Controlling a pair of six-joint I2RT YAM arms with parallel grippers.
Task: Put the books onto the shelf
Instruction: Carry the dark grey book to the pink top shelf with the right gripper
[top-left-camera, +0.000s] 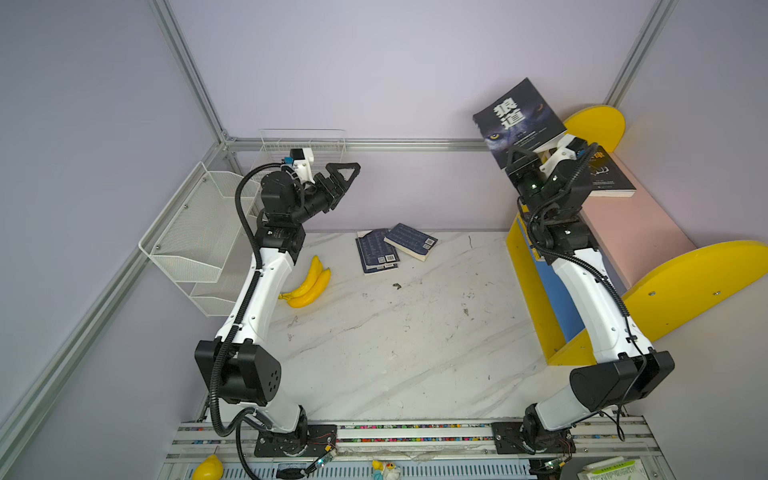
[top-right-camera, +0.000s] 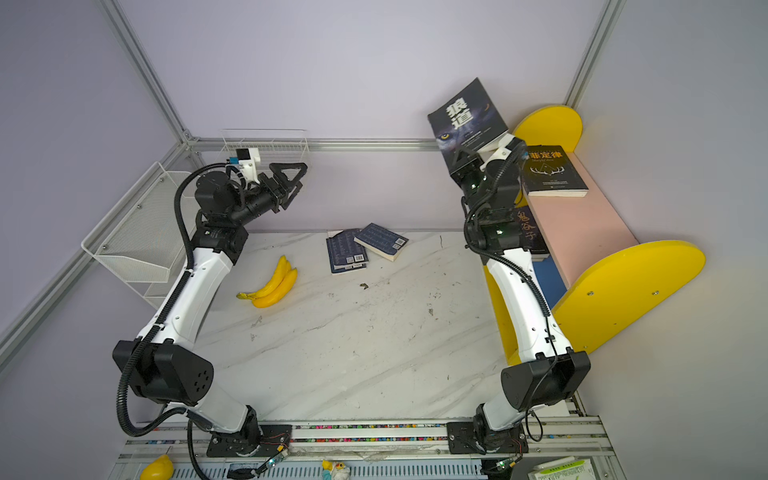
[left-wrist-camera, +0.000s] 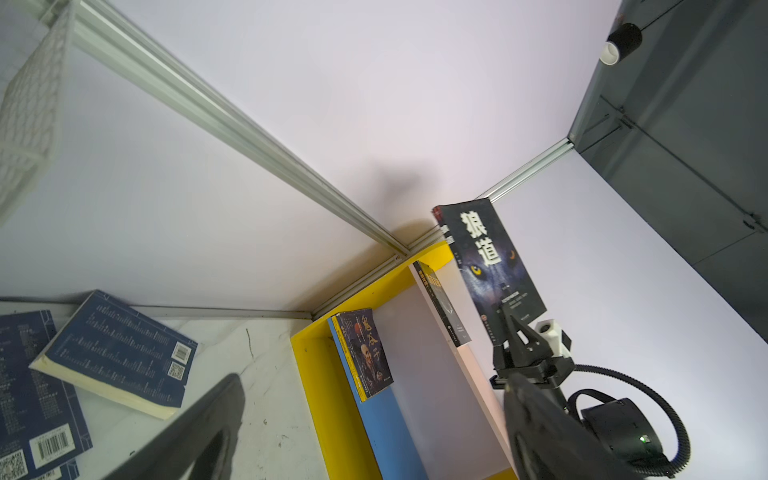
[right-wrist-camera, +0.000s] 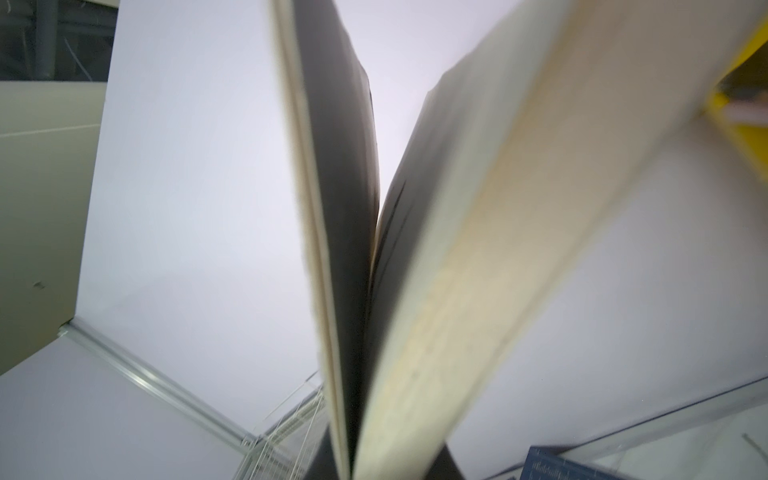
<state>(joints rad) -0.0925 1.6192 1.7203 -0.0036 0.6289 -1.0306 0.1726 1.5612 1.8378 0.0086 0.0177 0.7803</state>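
Right now we are holding the wolf book (top-left-camera: 519, 116) up in the air with our right gripper (top-left-camera: 520, 161), just above the far end of the shelf (top-left-camera: 636, 237). The gripper is pinching the book tight at its bottom edge. Our left gripper (top-left-camera: 341, 182) is standing wide open and carrying nothing, well apart from the shelf.

We are thinking this book is light and bendy, because it is a paperback. In the right wrist view it is flopping open, with the cover falling away from the pages. So it is not acting like a stiff block, and the smooth cover is probably slippery too. We are guessing that the best hold is close to the spine, squeezing both covers and all the pages together.

One black book (top-right-camera: 555, 170) is already lying flat on the shelf's pink top board. A dark book (top-right-camera: 527, 227) is sitting on the blue board below it. Three navy books (top-left-camera: 376, 251) are waiting on the table (top-left-camera: 415, 332), well apart from the shelf, one resting partly on the other two.
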